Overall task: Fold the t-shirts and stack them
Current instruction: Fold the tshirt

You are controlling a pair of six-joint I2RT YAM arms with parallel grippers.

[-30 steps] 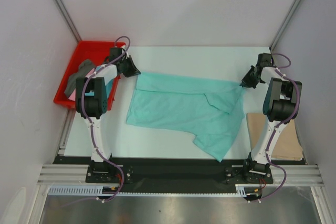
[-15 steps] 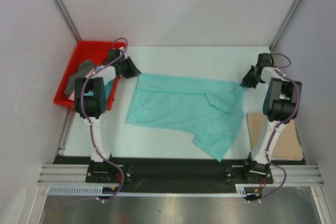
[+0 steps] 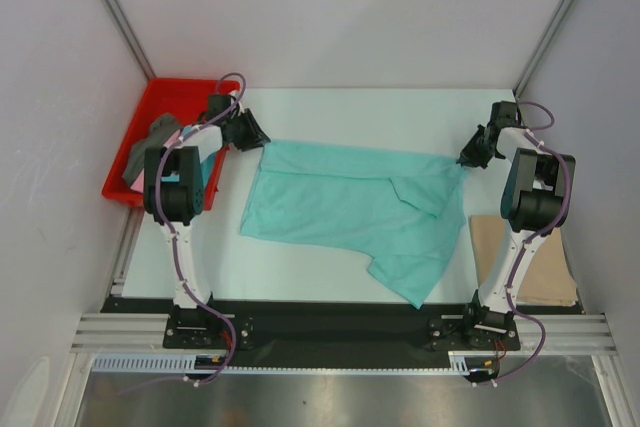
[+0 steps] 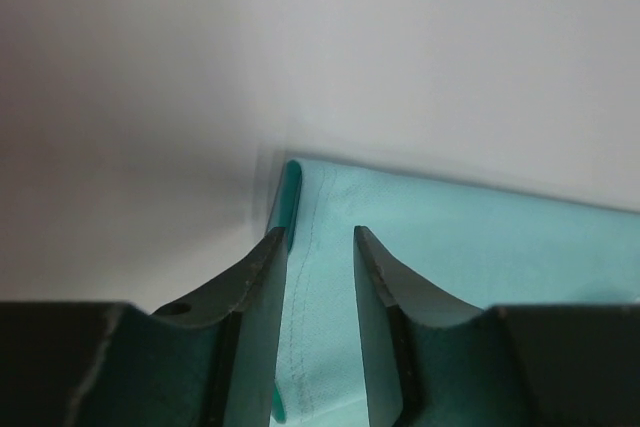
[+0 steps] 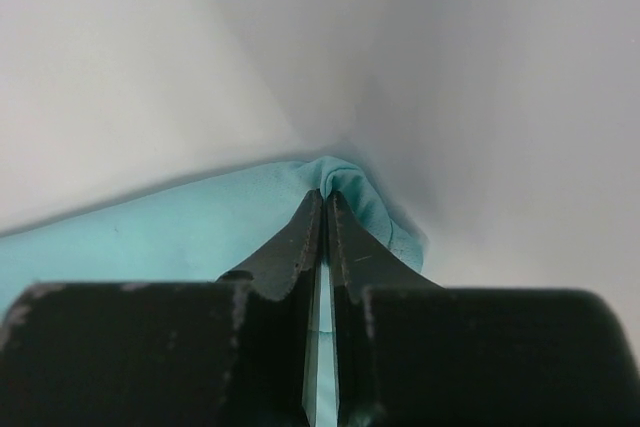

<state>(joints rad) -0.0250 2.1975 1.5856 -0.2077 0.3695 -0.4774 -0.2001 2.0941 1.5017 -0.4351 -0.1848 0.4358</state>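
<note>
left hand (image 4: 318,233) now parted, grip released on blue-green t-shirt (image 4: 470,247) corner

So there's a spread-out shirt (image 3: 350,207) lying across the middle of the table (image 3: 350,107), with one end trailing toward the near edge. The left gripper (image 3: 254,134) sits over its far-left corner, and the right gripper (image 3: 467,159) is at its far-right corner, pinching the cloth. A tray (image 3: 170,92) sits in the far-left corner with a heap of shirts (image 3: 150,142) in it. A folded shirt (image 3: 550,267) lies by the right edge, partly behind the right arm (image 3: 535,197).
</note>
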